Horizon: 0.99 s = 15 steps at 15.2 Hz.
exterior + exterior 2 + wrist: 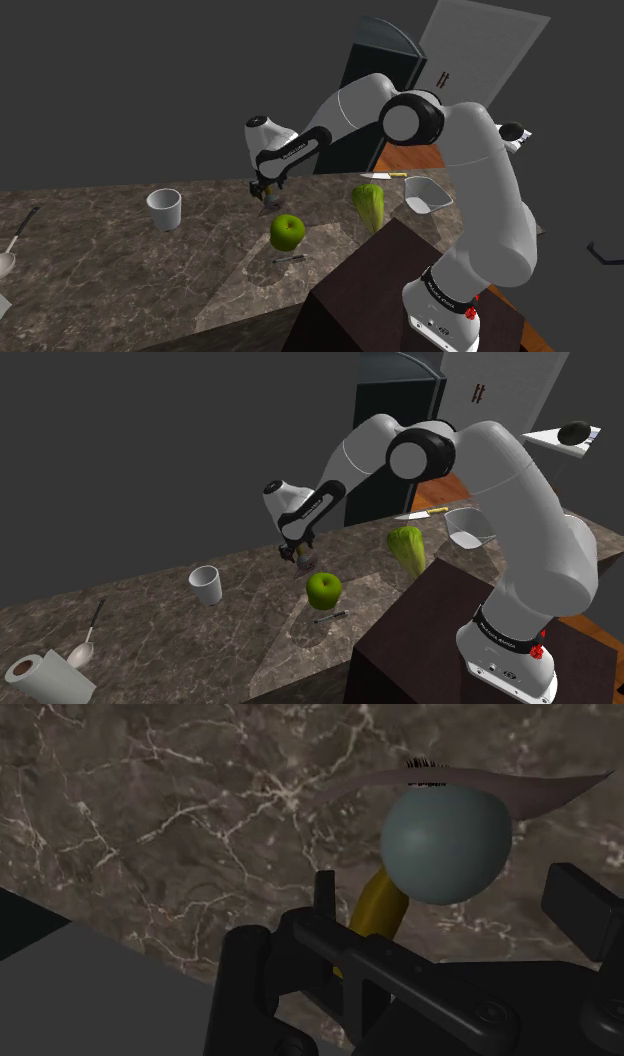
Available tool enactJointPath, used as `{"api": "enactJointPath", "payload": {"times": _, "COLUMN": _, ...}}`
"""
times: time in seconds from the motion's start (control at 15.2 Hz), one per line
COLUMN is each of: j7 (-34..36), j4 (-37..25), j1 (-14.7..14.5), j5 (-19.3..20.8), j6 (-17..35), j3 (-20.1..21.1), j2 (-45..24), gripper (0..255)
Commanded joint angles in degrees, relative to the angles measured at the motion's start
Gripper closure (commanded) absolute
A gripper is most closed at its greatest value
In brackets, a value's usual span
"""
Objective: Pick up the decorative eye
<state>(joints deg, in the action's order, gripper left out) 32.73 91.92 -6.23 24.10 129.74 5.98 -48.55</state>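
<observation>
Here, nearest on the desk sits a green apple. Just beyond it the gripper hangs low over the eye, a grey ball on a yellow stalk, on the desk. Its fingers stand wide apart, one on each side of the ball, touching neither side. The reach looks done; closing and lifting are left. A white cup stands further left.

The yellow stem of the decorative eye is partly hidden behind the black body of the tool
</observation>
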Motion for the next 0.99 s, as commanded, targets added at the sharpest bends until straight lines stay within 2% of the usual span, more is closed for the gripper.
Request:
{"api": "enactJointPath", "payload": {"times": 0.0, "j7": 0.14, "j4": -1.29, "j1": -0.17, "j5": 0.22, "j6": 0.44, "j3": -0.26, "j2": -1.78, "gripper": 0}}
{"api": "enactJointPath", "payload": {"times": 0.46, "j7": 0.77, "j4": -3.15, "j1": -0.52, "j5": 0.71, "j6": 2.24, "j3": -0.79, "j2": -5.47, "gripper": 0}}
{"api": "enactJointPath", "payload": {"times": 0.53, "j7": 0.72, "j4": -3.26, "j1": -0.50, "j5": 0.69, "j6": 2.16, "j3": -0.78, "j2": -5.49, "gripper": 255}}
{"api": "enactJointPath", "payload": {"times": 0.92, "j7": 0.74, "j4": -3.23, "j1": -0.52, "j5": 0.69, "j6": 2.17, "j3": -0.78, "j2": -5.48, "gripper": 255}}
